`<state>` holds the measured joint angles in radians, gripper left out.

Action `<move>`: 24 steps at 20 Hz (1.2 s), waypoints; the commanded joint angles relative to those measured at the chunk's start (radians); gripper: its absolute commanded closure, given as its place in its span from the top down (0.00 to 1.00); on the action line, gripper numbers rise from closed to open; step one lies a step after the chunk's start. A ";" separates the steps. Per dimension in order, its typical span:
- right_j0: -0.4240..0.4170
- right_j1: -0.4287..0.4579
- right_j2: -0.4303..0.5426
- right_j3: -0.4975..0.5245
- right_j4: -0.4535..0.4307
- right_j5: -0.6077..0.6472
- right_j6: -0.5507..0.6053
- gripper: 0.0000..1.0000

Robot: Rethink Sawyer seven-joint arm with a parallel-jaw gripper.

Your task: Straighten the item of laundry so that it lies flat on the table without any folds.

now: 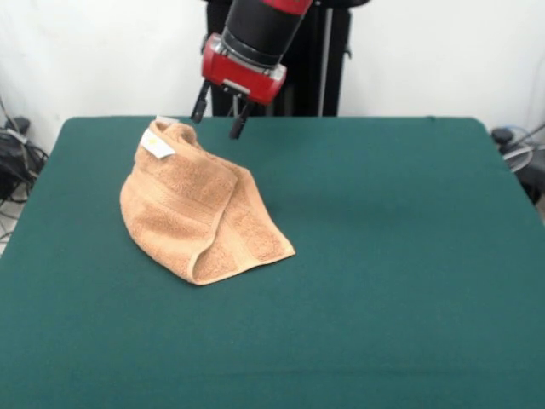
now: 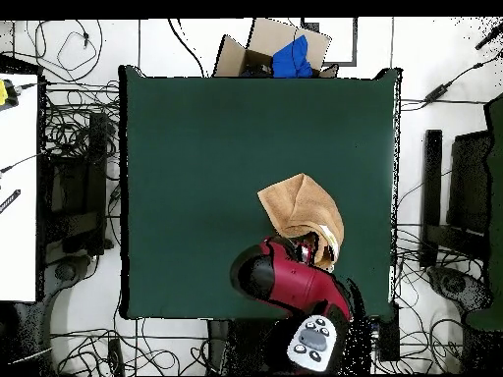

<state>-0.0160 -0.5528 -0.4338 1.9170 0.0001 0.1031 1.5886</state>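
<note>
The item of laundry (image 1: 200, 209) is a peach-orange terry towel, folded over itself into a rumpled wedge on the left half of the table (image 1: 383, 256). Its white tag (image 1: 157, 146) sits at the raised far corner. My gripper (image 1: 219, 113) hangs just above and slightly right of that corner, open, with nothing between its two dark fingers. In the overhead view the towel (image 2: 298, 204) lies just beyond the red arm, which hides the towel's near edge and the gripper itself.
A cardboard box with blue cloth (image 2: 285, 54) stands off the table's far edge in the overhead view. Cables and dark equipment (image 2: 74, 187) line both sides of the green table (image 2: 196, 147).
</note>
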 commanded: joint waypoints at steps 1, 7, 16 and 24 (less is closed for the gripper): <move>-0.022 0.078 0.086 -0.064 0.026 0.004 0.174 1.00; 0.005 0.119 0.071 -0.073 0.033 -0.043 0.197 1.00; 0.045 0.131 0.053 -0.107 0.078 0.002 0.226 1.00; 0.049 0.118 0.036 -0.170 0.094 0.110 0.193 1.00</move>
<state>0.0189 -0.4459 -0.4423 1.8549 0.0249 0.1069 1.5886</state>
